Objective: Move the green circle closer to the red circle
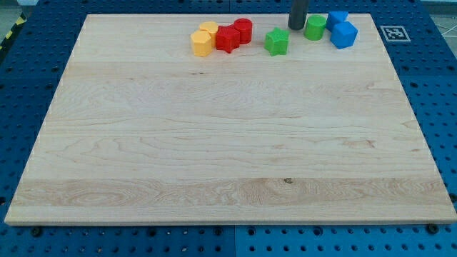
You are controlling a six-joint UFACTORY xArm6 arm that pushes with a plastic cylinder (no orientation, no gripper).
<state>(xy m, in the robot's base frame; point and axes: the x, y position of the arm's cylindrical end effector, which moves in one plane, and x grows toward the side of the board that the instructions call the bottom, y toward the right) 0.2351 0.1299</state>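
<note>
The green circle (314, 27) stands near the view's top right on the wooden board. The red circle (243, 30) is further left along the top, next to a red star-like block (227, 38). My tip (296, 27) is at the rod's lower end, just left of the green circle and close to it; I cannot tell if they touch. A green star-like block (277, 41) lies between the tip and the red circle, slightly lower.
Two yellow blocks (203, 43) (209, 29) sit left of the red blocks. Two blue blocks (344, 34) (337, 19) sit right of the green circle. The board's top edge (178, 15) runs close behind all blocks. A marker tag (393, 33) lies off the board.
</note>
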